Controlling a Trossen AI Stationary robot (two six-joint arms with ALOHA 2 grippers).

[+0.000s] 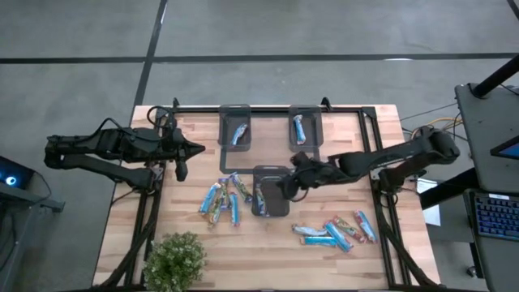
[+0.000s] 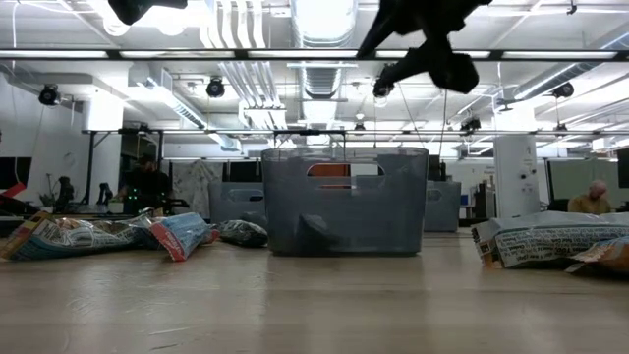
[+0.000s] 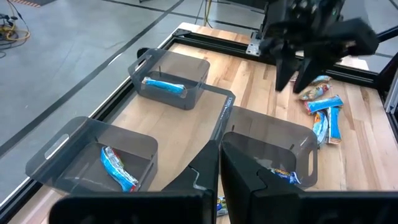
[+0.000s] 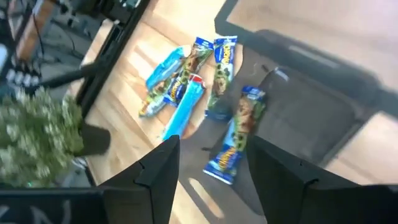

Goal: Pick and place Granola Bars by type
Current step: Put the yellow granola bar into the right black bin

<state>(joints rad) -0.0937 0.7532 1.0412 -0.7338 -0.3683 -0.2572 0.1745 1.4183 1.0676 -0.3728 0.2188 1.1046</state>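
The tabletop carries three trays, and I think each one is meant for one type of bar. Two stand at the far edge: the left tray has one blue bar and the right tray has another bar, both roughly lengthwise in their trays. The middle tray stands nearer, between the two loose groups, probably so both arms can reach it.

A plant stands at the near left corner, away from the work.

My right gripper hangs over the middle tray with the jaws apart and nothing between them. My left gripper waits over the left side of the tabletop with the jaws closed and empty.

The left pile lies just beside the middle tray, its bars fanned, with long axes mostly running near to far. The right pile lies nearer the front edge, its bars slanted or crosswise.

Under my right jaws one brown-and-blue bar lies flat in the middle tray, its long axis along the tray's length.
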